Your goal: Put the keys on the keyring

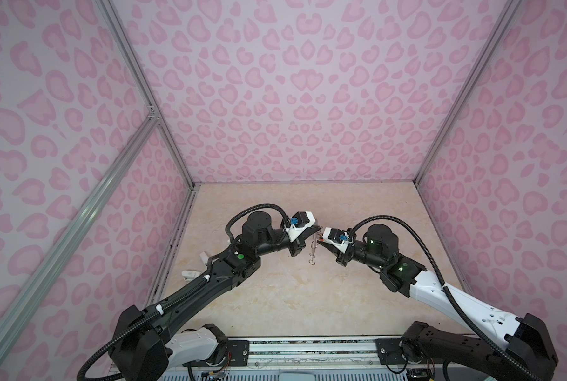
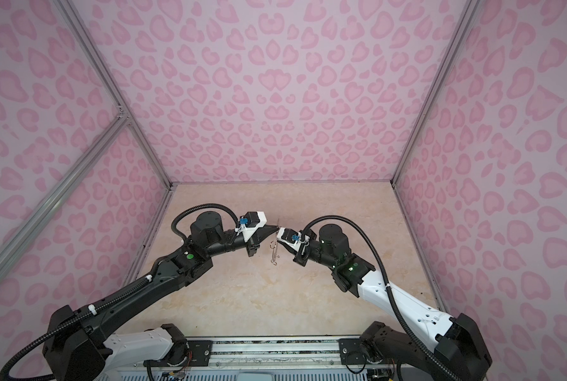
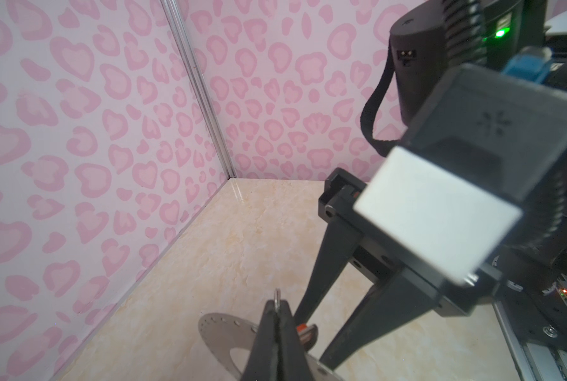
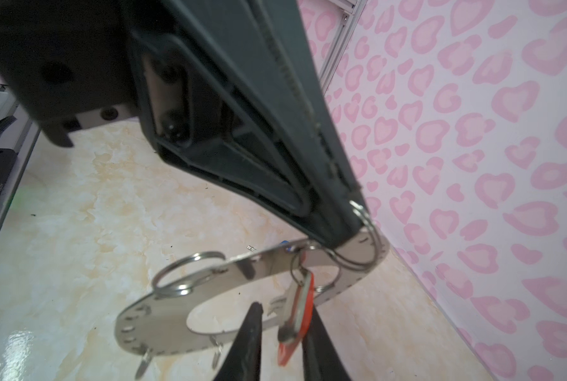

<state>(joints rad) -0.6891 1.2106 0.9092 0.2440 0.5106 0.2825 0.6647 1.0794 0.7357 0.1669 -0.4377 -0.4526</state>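
**Keyring held in the air between two tools.** The large flat grey metal keyring disc [image 4: 163,318], with tiny holes round its rim, hangs above the beige marbled tabletop [image 1: 275,297], where the two arms' tips meet. In both top views the keyring disc [image 1: 314,247] [image 2: 276,245] is seen edge-on, as a thin upright sliver.

Only the right wrist view shows its wide open centre, a large silver split ring [image 4: 189,269] on its rim and the small wire clips [image 4: 145,363] along its edge. The same view shows one key set's oblong orange-red plastic tag [image 4: 297,316] across the disc's inner edge. A small ring sits at the tag's end nearer the rim; whether it passes through a hole cannot be told.

The left tool [image 4: 348,234] has its jaws together, clamped on a split ring at the disc's rim. The left wrist view shows the left tool [image 3: 277,308] from behind, closed, with the disc [image 3: 222,333] beyond it.

The right tool [image 4: 285,313] has its jaws apart, one finger on each side of the orange-red tag. The left wrist view confirms this: the right tool [image 3: 316,343] is spread, with the tag [image 3: 303,331] between its fingers.

In a top view the left tool [image 1: 318,228] and right tool [image 1: 322,239] nearly touch. Pink heart-patterned walls [image 1: 308,99] enclose the scene.
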